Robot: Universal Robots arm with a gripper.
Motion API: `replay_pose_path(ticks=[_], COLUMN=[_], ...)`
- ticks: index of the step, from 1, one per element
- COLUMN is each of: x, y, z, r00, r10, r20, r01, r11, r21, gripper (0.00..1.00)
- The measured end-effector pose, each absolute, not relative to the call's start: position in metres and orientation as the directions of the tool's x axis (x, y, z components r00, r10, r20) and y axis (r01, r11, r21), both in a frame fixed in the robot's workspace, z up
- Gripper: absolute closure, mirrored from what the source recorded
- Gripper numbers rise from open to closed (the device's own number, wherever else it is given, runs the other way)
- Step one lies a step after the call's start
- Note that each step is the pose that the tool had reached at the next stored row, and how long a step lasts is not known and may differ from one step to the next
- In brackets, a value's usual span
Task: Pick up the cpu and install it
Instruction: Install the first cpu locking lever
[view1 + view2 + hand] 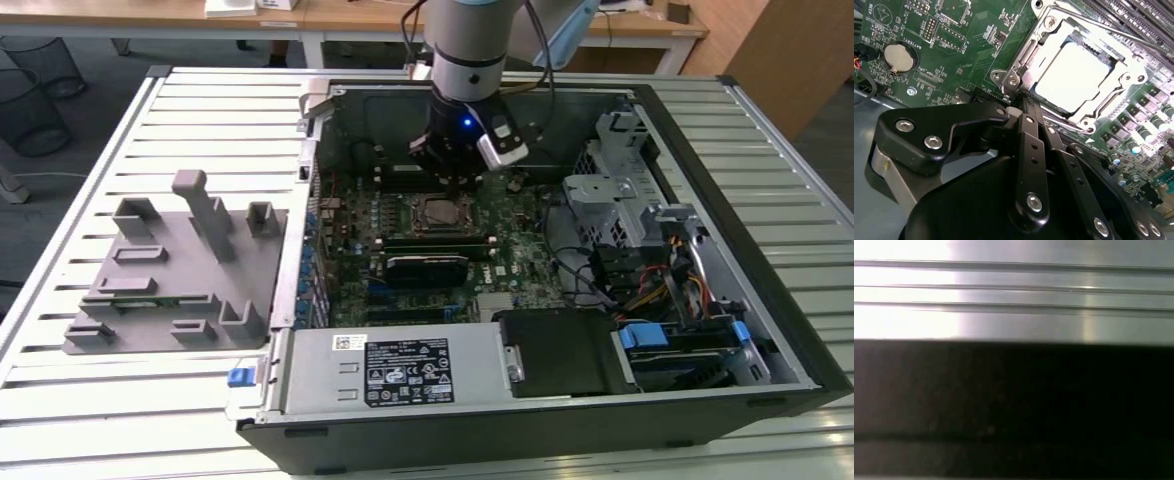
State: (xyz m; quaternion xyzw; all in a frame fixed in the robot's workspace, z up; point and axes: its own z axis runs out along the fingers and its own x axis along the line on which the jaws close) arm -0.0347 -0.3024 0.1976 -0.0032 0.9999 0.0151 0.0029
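Your gripper (pixel 461 178) hung just above the far edge of the socket frame (pixel 438 212) in the open computer case (pixel 787 330); its jaws looked closed together and held nothing. The cpu (pixel 1072 75) already sat inside that frame, so any descent there wanted to be slow and square

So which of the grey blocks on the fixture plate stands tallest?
The narrow grey post near the middle of the fixture plate, at its far side; the blocks around it are all lower.
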Motion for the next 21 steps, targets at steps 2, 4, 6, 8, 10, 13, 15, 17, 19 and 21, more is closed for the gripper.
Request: replay_pose_path(ticks=[2, 4, 6, 8, 10, 13, 15, 17, 19, 21], x=[-0.0348, -0.0347, -0.0346, -0.0347, -0.0347, -0.0347, -0.0346, -0.0346, -0.0345, -0.0344], y=[-0.3025, -0.3025, -0.3023, -0.3024, -0.3024, -0.3024, -0.3024, -0.3025, -0.3024, -0.3023], z=[0.1968, 0.1969, 0.198, 0.2001, 0.2014, 0.2013, 0.1993, 0.1979, 0.1964, 0.1954], r00=[-1.0, -1.0, -1.0, -1.0, -1.0, -1.0, -1.0, -1.0, -1.0, -1.0], r10=[-0.006, -0.006, -0.006, -0.006, -0.006, -0.006, -0.006, -0.006, -0.006, -0.006], r20=[-0.006, -0.006, -0.007, -0.006, -0.006, -0.006, -0.006, -0.005, -0.005, -0.005], r01=[-0.006, -0.006, -0.006, -0.006, -0.006, -0.006, -0.006, -0.006, -0.006, -0.006], r11=[1.0, 1.0, 1.0, 1.0, 1.0, 1.0, 1.0, 1.0, 1.0, 1.0], r21=[0.029, 0.029, 0.03, 0.029, 0.029, 0.025, 0.006, -0.006, -0.016, -0.022], gripper=[0.89, 0.89, 0.89, 0.89, 0.89, 0.89, 0.89, 0.89, 0.89, 0.89])
